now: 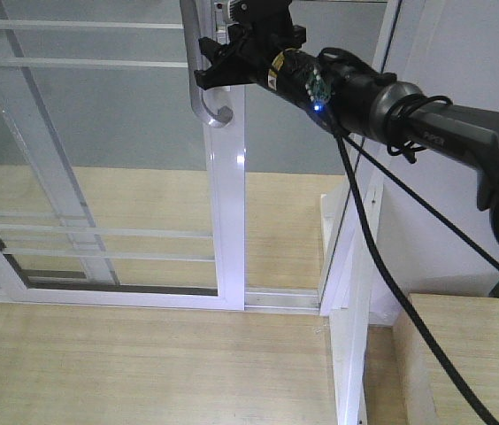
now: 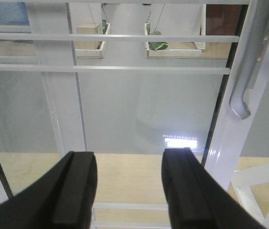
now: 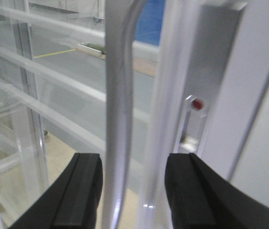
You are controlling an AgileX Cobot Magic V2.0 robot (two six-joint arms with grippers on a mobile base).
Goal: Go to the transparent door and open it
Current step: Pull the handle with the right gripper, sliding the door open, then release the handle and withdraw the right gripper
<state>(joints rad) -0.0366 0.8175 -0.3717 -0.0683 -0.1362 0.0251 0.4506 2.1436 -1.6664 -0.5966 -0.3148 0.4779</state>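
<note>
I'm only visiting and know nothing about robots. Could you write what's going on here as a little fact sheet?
transparent door: clear glass, white frame, thin horizontal bars
handle: curved, silver-grey, on the door's upright
right tool: open, one finger on each side of the handle, not clamped
left tool: open, empty, facing the glass, with the handle off to its right
floor: light wood
</note>
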